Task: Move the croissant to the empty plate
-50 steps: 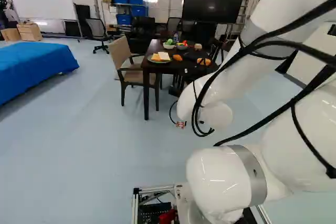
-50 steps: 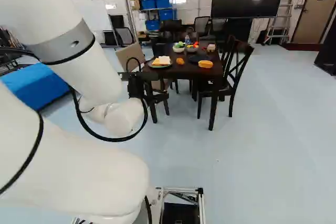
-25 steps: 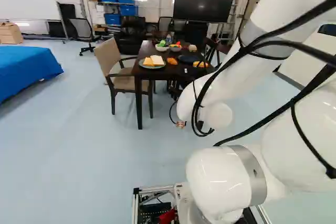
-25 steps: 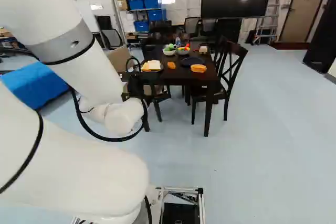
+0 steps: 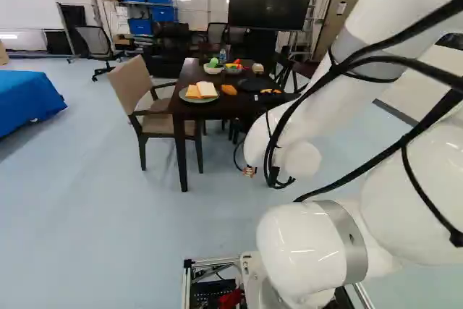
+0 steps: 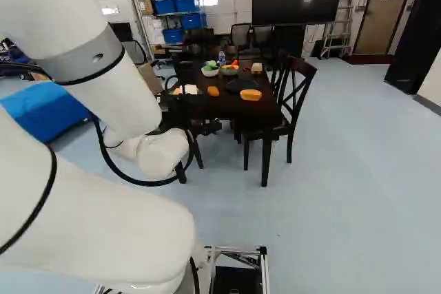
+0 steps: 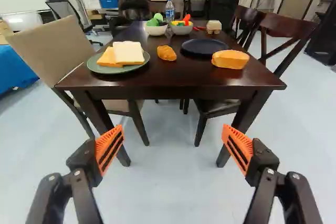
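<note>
In the wrist view, the 2 fingers of the tool (image 7: pixel 172 127) were spread wide apart, with nothing held. The croissant (image 7: pixel 167 53) was placed on the worktop (image 7: pixel 178 77), between the green plate (image 7: pixel 135 68) and the empty plate (image 7: pixel 202 47). The approach was judged in hand; closer driving and reaching were needed. In the left base view, the worktop was shown nearer than before: the base had been moved. In the right base view, the scene was shifted leftwards.

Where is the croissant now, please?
In the wrist view, the croissant lies ahead of the gripper, on the table between the green plate and navy plate.
</note>
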{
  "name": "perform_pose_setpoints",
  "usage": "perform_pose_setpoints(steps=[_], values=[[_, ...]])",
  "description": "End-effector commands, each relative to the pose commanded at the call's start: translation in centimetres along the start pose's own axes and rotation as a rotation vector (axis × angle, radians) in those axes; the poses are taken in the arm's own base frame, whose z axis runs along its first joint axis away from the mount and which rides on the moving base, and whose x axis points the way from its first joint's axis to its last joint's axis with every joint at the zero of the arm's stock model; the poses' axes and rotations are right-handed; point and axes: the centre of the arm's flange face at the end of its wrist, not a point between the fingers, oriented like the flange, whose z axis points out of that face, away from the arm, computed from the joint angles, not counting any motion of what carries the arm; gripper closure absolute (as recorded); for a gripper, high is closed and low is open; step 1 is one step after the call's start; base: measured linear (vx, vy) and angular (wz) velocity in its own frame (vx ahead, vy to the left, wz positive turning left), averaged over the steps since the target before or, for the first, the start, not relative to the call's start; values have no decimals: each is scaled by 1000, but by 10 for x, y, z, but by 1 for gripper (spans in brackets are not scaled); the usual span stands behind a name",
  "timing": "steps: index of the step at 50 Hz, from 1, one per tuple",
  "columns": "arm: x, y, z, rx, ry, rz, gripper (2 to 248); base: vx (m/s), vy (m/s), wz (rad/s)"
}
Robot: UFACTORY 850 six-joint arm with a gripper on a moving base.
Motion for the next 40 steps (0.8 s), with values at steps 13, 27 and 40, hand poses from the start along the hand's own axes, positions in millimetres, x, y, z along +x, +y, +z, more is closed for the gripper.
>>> perform_pose_setpoints(steps=[13, 27, 40], values=[[0, 0, 0, 0, 0, 0, 3, 164, -1, -11], [0, 0, 0, 0, 0, 0, 3, 174, -1, -9], [0, 0, 0, 0, 0, 0, 3, 176, 0, -8]])
